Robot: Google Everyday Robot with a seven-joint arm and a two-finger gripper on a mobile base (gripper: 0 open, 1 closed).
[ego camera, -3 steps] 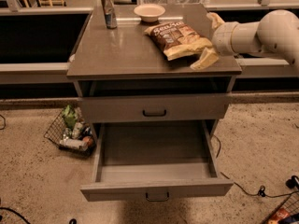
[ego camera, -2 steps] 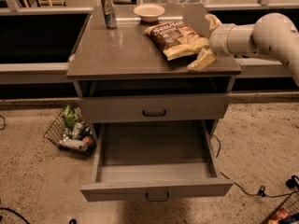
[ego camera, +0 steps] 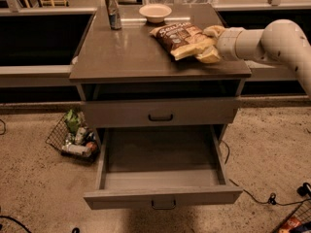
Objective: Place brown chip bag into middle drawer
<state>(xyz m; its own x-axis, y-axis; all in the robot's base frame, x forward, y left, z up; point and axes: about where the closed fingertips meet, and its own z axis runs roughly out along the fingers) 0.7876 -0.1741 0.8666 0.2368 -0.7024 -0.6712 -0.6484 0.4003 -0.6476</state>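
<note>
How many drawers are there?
2. One shut drawer sits under the tabletop; the middle drawer below it is pulled open. Another may hide below. The gripper is at the brown chip bag on top.

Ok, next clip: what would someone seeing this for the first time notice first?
A white arm reaches in from the right, its gripper at the right end of the brown chip bag lying on the cabinet top. Below, the middle drawer stands pulled out, nothing visible inside, under a closed drawer. A wire basket of packets and cans sits on the floor, left.
</note>
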